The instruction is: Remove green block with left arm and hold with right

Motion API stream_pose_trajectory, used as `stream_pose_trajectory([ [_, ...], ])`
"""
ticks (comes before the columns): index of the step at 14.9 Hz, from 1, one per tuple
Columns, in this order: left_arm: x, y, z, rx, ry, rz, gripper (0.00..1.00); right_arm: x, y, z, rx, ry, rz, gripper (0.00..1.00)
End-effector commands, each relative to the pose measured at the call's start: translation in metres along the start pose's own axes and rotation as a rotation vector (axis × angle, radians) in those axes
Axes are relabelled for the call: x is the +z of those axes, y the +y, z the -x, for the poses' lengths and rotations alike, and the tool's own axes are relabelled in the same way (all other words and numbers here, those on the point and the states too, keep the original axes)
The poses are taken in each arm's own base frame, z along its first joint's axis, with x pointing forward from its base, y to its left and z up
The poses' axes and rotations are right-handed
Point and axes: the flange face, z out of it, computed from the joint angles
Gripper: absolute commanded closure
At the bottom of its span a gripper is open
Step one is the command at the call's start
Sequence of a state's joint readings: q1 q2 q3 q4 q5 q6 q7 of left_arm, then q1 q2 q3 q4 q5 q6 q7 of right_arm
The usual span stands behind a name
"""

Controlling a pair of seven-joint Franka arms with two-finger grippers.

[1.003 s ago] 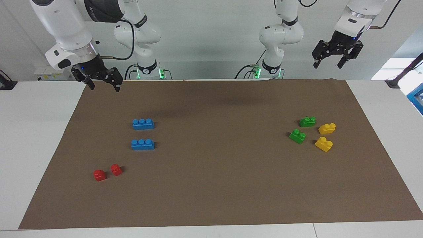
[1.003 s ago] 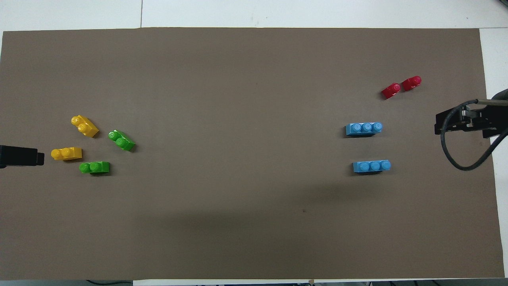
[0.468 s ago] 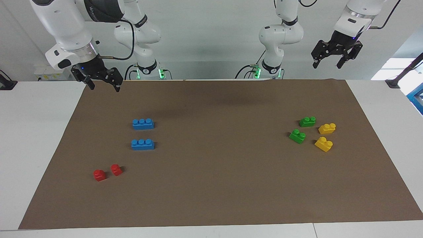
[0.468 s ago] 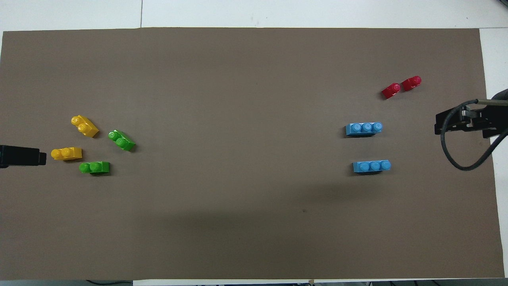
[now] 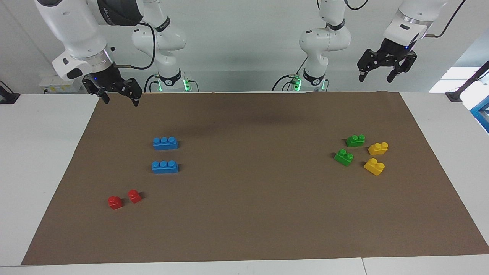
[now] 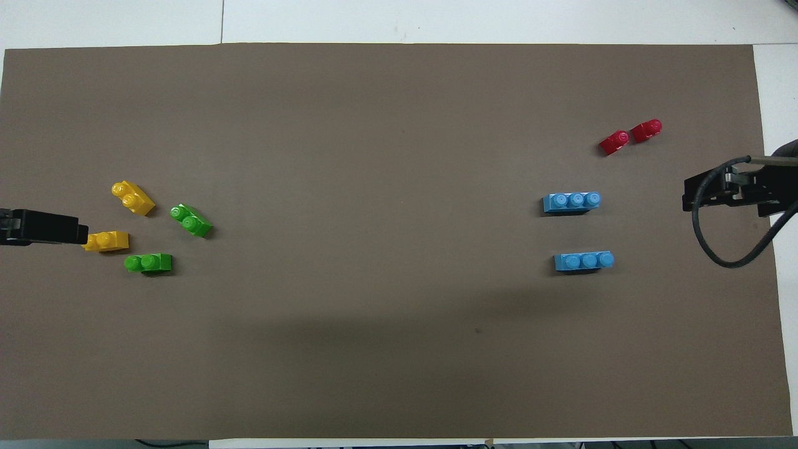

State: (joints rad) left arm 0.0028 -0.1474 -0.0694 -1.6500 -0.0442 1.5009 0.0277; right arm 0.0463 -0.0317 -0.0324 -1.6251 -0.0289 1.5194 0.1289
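Observation:
Two green blocks lie on the brown mat (image 5: 244,214) toward the left arm's end: one (image 5: 355,140) (image 6: 148,263) nearer to the robots, the other (image 5: 344,157) (image 6: 192,221) farther. My left gripper (image 5: 375,79) hangs open and empty, high in the air at that end of the table. In the overhead view the left gripper (image 6: 78,232) overlaps the end of a yellow brick (image 6: 107,241). The right gripper (image 5: 120,101) (image 6: 689,196) is open and empty too, waiting above the middle of the mat's side at the right arm's end.
Two yellow bricks (image 5: 378,148) (image 5: 374,166) sit beside the green ones. Two blue three-stud bricks (image 5: 165,143) (image 5: 165,167) and two small red bricks (image 5: 115,202) (image 5: 134,196) lie toward the right arm's end. White table (image 5: 42,160) surrounds the mat.
The left gripper has drifted a little toward the cluster of green and yellow bricks, now overlapping a yellow brick from above. The right arm and all bricks are unmoved.

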Motion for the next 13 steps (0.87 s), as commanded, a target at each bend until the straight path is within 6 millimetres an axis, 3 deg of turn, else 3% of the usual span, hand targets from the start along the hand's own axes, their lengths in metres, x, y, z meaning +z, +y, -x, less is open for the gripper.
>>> stream_pose_trajectory([
  [1, 0.008, -0.002, -0.024, 0.003, -0.010, 0.019, 0.00, 0.000, -0.001, 0.006, 0.011, 0.018, 0.004, 0.00],
  [4, -0.003, -0.005, -0.017, -0.001, 0.020, 0.015, 0.00, 0.000, 0.000, 0.006, 0.012, 0.018, 0.004, 0.00],
  [13, 0.000, -0.005, -0.013, 0.004, 0.008, 0.015, 0.00, 0.000, -0.001, 0.006, 0.011, 0.017, 0.004, 0.00],
])
